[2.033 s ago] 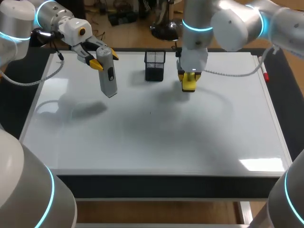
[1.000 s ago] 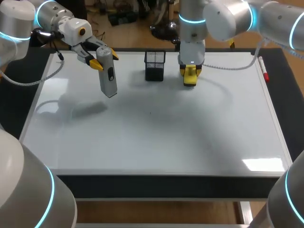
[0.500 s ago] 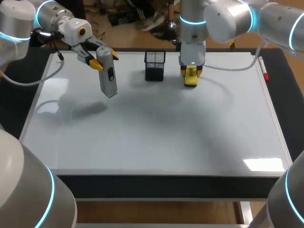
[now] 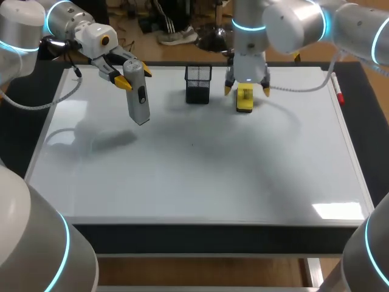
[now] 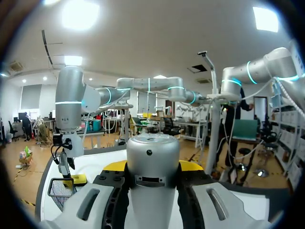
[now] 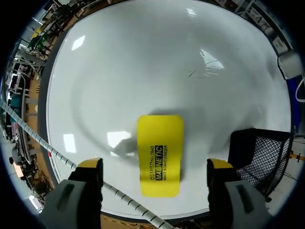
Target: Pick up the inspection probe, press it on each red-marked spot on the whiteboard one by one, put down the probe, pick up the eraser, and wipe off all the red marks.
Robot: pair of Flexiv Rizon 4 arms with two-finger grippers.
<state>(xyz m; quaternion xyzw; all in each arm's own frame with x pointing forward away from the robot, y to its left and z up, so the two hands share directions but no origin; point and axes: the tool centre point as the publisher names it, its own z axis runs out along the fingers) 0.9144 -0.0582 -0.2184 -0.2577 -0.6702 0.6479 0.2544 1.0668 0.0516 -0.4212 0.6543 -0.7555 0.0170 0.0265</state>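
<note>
The grey inspection probe (image 4: 138,97) hangs tilted above the whiteboard's (image 4: 200,176) back left, with my left gripper (image 4: 129,76) shut on its upper end. In the left wrist view the probe (image 5: 152,148) fills the space between the fingers of that gripper (image 5: 152,168). The yellow eraser (image 4: 244,98) lies flat on the board beside the mesh holder. My right gripper (image 4: 247,91) stands open right above it, one fingertip on each side and apart from it. In the right wrist view the eraser (image 6: 160,155) lies between the spread fingers of the gripper (image 6: 154,164). No red marks show on the board.
A black mesh holder (image 4: 198,84) stands at the back middle, just left of the eraser, and also shows beside the right gripper as the mesh holder (image 6: 259,152). A red-capped marker (image 4: 338,94) lies on the board's right rim. A cable trails from the right arm.
My right gripper has opened and let go of the eraser, which now lies on the board. The left arm and probe have not moved.
</note>
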